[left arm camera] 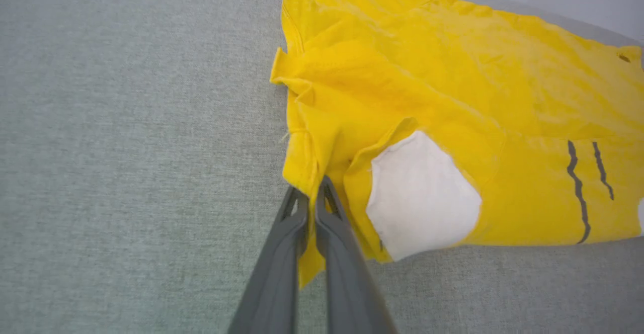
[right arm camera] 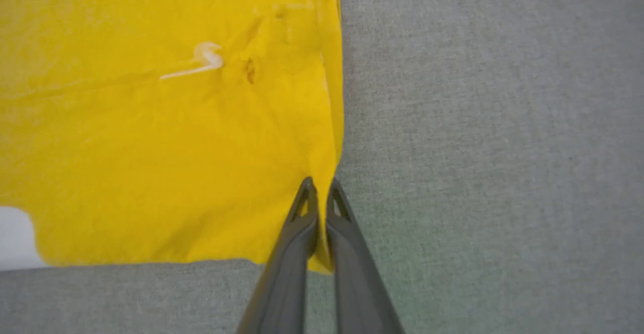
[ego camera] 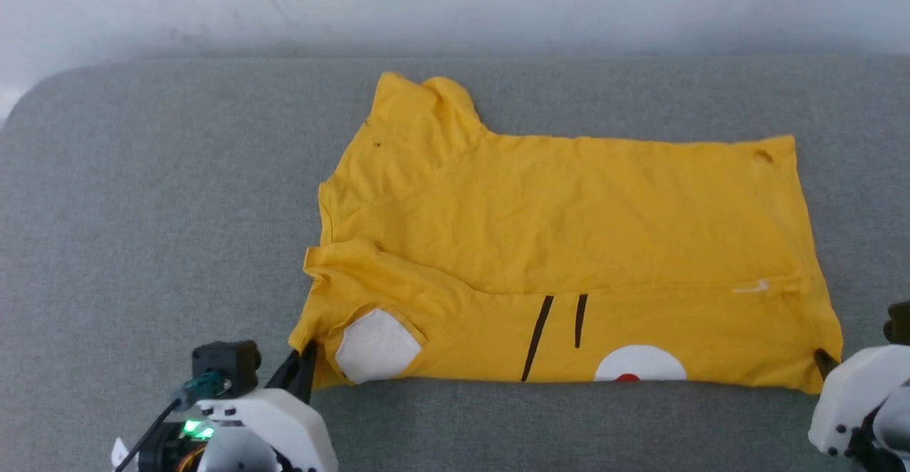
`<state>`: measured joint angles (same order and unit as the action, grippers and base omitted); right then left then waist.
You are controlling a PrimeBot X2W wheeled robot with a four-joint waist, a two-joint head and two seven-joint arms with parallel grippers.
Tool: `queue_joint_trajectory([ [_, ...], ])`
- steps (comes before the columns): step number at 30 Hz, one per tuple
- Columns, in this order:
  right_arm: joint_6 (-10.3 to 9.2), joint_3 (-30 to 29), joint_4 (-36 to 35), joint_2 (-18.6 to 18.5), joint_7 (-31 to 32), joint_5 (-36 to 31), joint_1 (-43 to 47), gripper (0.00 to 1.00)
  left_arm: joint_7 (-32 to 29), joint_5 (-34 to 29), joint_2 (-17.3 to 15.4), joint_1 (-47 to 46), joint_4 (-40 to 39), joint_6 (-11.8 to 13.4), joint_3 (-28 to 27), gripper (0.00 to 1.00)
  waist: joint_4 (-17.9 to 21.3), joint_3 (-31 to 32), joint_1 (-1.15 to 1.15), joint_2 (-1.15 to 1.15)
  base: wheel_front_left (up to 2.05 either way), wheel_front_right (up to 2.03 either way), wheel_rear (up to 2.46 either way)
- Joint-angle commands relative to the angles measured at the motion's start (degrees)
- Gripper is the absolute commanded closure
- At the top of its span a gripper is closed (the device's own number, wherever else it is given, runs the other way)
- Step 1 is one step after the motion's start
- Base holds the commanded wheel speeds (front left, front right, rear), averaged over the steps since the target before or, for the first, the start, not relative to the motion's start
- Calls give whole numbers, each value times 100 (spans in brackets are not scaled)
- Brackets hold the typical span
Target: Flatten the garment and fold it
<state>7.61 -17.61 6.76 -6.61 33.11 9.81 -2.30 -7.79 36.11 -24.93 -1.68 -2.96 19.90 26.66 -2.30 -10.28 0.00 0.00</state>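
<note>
Bare grey cloth surface point(ego camera: 142, 209) spreads wide at left. The left gripper point(left arm camera: 312, 193) is pinched closed on the near left corner of the garment point(ego camera: 569, 209), which lies flat at centre, with a white patch point(ego camera: 373, 347) and black lines point(ego camera: 537, 337) along its straight near edge. The right gripper point(right arm camera: 318, 188) is clamped on the near right corner.
</note>
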Motion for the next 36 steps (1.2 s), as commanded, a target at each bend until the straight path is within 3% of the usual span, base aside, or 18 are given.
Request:
queue_joint_trajectory([
  [1,-12,-2,-92,-2,36,52,100,100,19,-29,-68,94,-62,50,-45,100,44,205,0,0,0,0,0],
  [13,-12,-258,-1437,51,1084,170,1111,100,-585,123,-649,1084,-888,388,-80,100,38,599,0,0,0,0,0],
  [18,-12,-288,-1347,19,1189,205,1328,100,-737,234,-623,1261,-676,235,145,100,14,575,0,0,0,0,0],
  [27,-12,-109,-441,-206,805,215,1181,100,-391,357,-208,959,407,-297,396,100,33,499,0,0,0,0,0],
  [28,-12,-81,-333,-204,716,253,1123,73,-342,365,-176,925,507,-341,401,62,41,505,0,0,0,0,0],
  [29,-12,-79,-241,-183,609,316,1055,0,-276,342,-168,884,594,-377,403,0,49,514,0,0,0,0,0],
  [36,-12,331,-330,-404,-565,716,633,0,755,246,-43,548,548,-570,61,0,133,605,0,0,0,0,0],
])
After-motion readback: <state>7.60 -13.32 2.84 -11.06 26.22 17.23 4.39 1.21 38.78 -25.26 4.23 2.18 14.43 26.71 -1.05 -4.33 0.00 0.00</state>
